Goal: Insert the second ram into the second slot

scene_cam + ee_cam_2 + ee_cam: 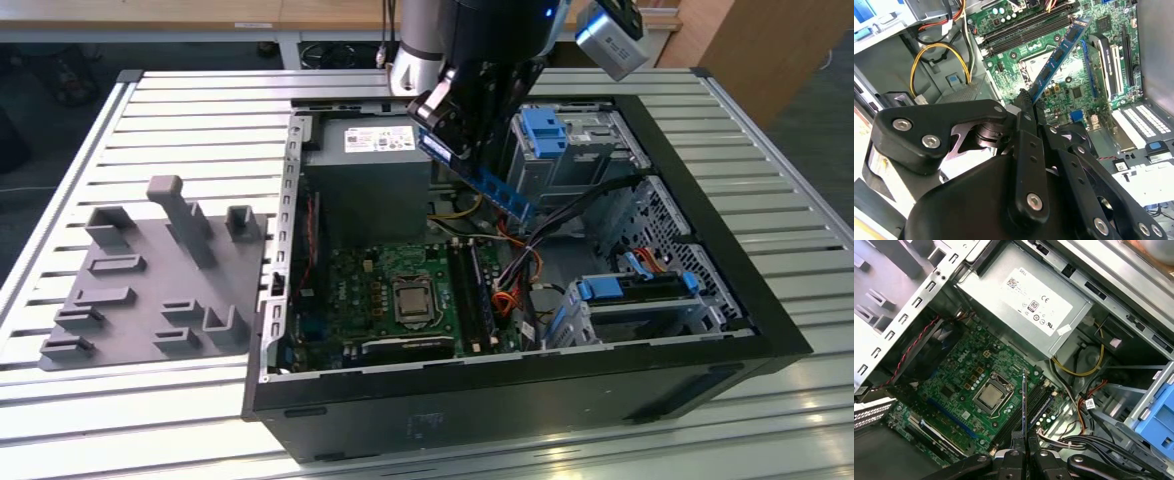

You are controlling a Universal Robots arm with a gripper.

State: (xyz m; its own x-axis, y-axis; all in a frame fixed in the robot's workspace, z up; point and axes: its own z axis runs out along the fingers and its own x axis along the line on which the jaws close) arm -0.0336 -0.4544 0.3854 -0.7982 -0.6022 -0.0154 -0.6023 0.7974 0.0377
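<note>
My gripper [451,125] is shut on the second ram [499,190], a thin blue circuit-board stick held near its middle and slanting down into the open computer case. In the second wrist view the second ram [1059,55] reaches from the gripper [1028,102] out over the green motherboard [1074,90], with its far end above the long dark memory slots [1024,29]. In the first wrist view it appears edge-on as a thin line [1024,405] between the fingers [1015,436], hanging above and apart from the memory slots [1038,402] beside the processor socket [991,396].
The black case [534,380] lies open on a slatted metal table [160,90]. Inside are the grey power supply [374,150], light-blue drive-bay latches [545,128], and yellow and orange cables [507,300]. A grey fixture plate [147,290] with upright posts lies on the exterior view's left.
</note>
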